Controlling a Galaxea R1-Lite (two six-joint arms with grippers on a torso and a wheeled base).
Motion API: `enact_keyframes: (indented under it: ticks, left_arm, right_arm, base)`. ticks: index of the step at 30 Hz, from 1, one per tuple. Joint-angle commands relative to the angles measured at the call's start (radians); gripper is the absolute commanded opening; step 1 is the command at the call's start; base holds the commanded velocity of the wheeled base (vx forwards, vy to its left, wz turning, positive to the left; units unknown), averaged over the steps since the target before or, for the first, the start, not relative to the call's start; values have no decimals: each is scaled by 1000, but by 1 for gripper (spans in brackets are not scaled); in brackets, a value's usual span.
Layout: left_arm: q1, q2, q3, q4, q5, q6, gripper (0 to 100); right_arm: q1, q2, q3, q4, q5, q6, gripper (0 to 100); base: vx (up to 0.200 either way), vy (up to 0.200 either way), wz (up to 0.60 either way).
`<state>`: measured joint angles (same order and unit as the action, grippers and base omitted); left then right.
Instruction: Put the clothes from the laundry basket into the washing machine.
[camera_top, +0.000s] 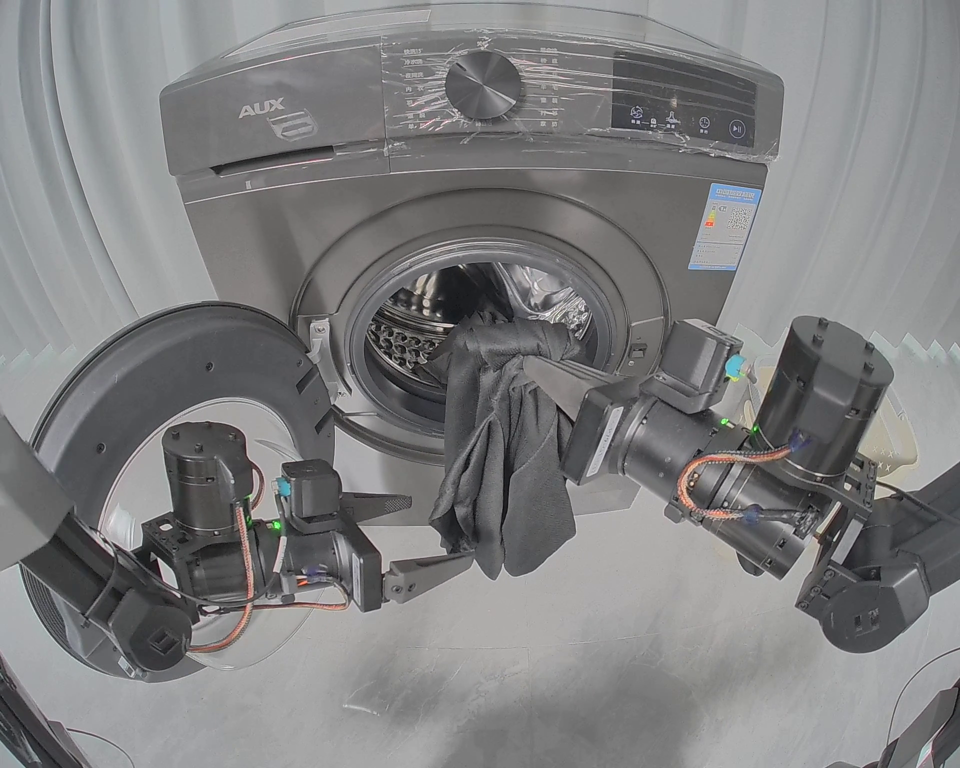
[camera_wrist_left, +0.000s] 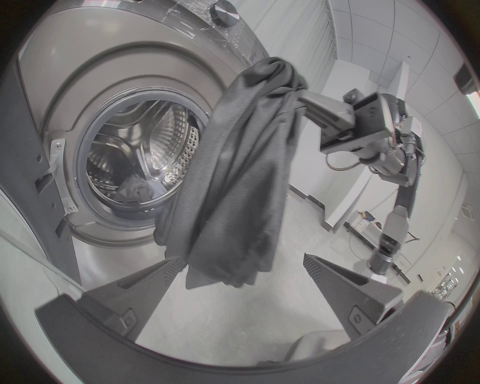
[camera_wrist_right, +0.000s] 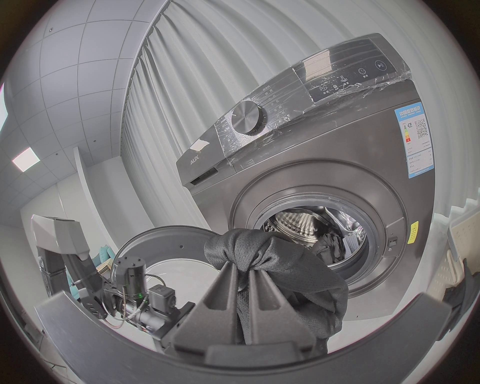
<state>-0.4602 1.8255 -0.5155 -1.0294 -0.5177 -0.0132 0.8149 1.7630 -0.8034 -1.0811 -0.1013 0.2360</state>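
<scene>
My right gripper (camera_top: 540, 372) clamps the dark garment (camera_top: 500, 450) before the washing machine (camera_top: 300, 220). My left gripper (camera_top: 437, 530) gapes wide, empty.

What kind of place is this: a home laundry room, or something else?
Probably a lab or test room, not a home. The washing machine stands in front of a long pale curtain, under a panelled office ceiling with flat lights.
</scene>
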Motion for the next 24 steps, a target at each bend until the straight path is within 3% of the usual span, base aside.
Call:
enact_keyframes:
  ticks: [1,8,24]
  left_arm:
    - [3,100,-38,-47,41,-17,100]
    - [18,110,-54,-95,97,-28,100]
    - [17,110,-80,-97,120,-28,100]
  right_arm:
    - [3,-2,1,0,0,0,0]
    - [-10,-10,18,-2,2,-1,0]
    - [-51,-45,70,0,11,-26,0]
  base:
    - [0,0,0]
    - [0,0,0]
    - [0,0,0]
